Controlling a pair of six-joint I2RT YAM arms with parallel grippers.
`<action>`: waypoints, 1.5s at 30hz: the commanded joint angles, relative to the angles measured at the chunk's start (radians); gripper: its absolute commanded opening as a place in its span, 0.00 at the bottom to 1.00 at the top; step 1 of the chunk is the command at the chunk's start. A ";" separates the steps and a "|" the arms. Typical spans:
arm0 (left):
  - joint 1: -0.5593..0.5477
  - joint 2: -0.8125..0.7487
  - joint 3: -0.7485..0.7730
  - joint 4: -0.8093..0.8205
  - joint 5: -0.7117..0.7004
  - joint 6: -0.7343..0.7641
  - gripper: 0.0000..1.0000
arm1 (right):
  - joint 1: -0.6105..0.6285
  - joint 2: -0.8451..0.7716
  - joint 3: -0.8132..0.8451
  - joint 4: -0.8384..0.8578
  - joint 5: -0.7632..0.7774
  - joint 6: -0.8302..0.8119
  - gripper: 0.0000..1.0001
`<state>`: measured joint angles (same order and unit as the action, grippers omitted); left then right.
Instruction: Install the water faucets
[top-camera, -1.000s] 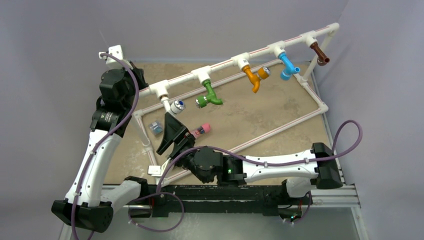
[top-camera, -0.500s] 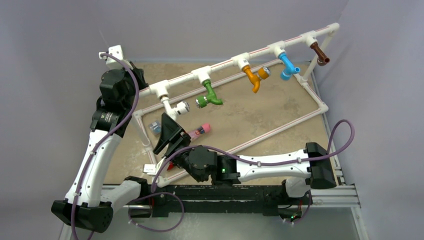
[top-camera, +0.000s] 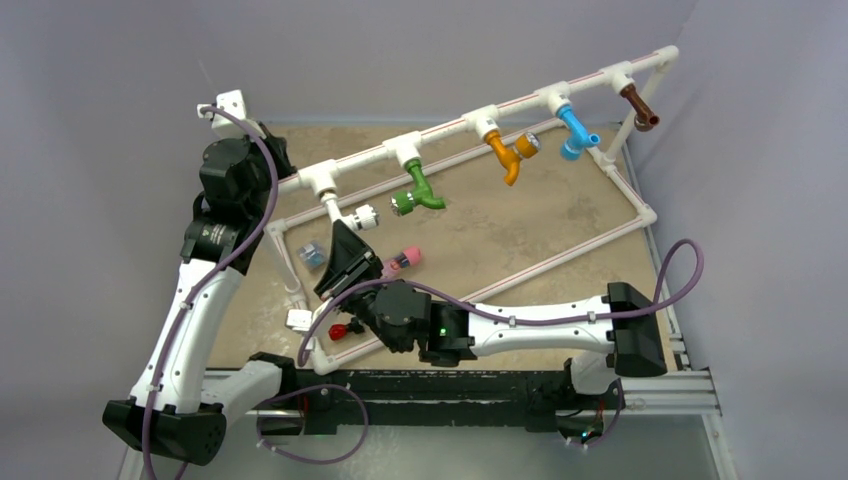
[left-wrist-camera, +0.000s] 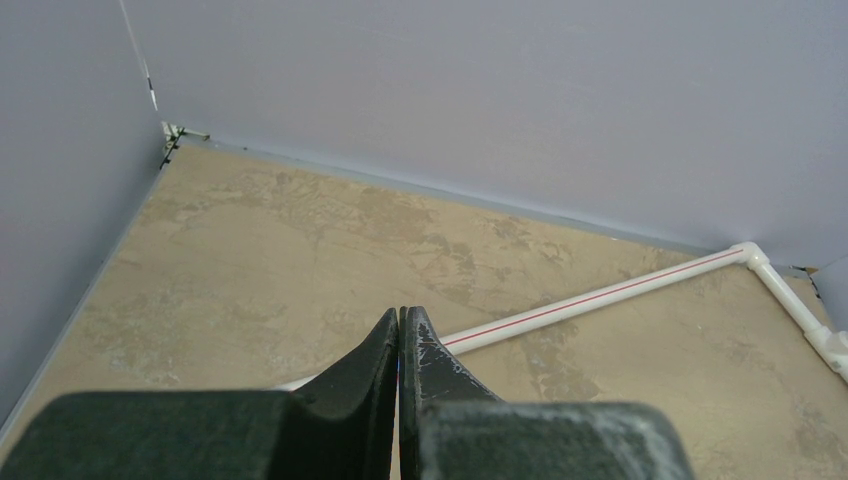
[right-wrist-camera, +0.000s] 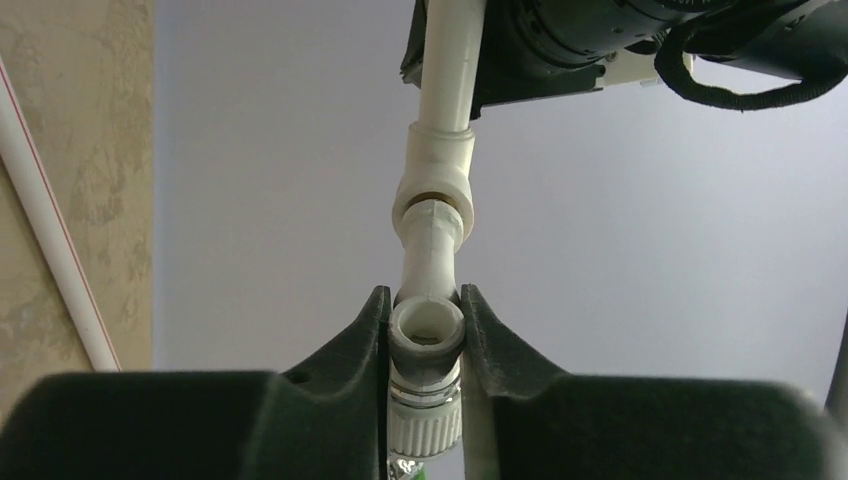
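A white faucet (top-camera: 352, 215) hangs from the leftmost T-fitting of the white pipe frame (top-camera: 450, 130). My right gripper (top-camera: 344, 228) reaches up from below it. In the right wrist view both fingers press the sides of the white faucet (right-wrist-camera: 428, 330), so the right gripper (right-wrist-camera: 421, 292) is shut on it. Green (top-camera: 418, 192), orange (top-camera: 503, 155), blue (top-camera: 575, 130) and brown (top-camera: 638, 105) faucets hang from the other fittings along the top pipe. In the left wrist view my left gripper (left-wrist-camera: 400, 312) is shut on nothing, above the mat near the back left corner.
A pink-capped cylinder (top-camera: 402, 260) lies on the tan mat just right of my right gripper. A small blue-grey part (top-camera: 312, 254) lies to its left. A red piece (top-camera: 340, 328) sits by the frame's near pipe. Grey walls enclose the back and sides.
My right gripper's fingers have closed onto the white faucet, and the right arm has shifted slightly left. The white faucet's knob now points right. The left arm has not moved.
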<state>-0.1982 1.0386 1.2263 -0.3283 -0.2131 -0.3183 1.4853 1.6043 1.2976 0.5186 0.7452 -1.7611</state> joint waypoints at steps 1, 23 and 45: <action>-0.043 0.012 -0.063 -0.266 0.101 0.064 0.00 | -0.020 -0.021 0.049 0.091 0.024 0.073 0.11; -0.046 0.023 -0.060 -0.262 0.107 0.062 0.00 | -0.122 -0.084 0.142 0.117 -0.097 1.535 0.00; -0.049 0.018 -0.070 -0.255 0.119 0.061 0.00 | -0.402 -0.186 -0.183 0.548 -0.227 2.903 0.00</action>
<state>-0.2153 1.0561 1.2236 -0.2924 -0.2138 -0.3134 1.2182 1.4250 1.0409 0.8196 0.3790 0.8330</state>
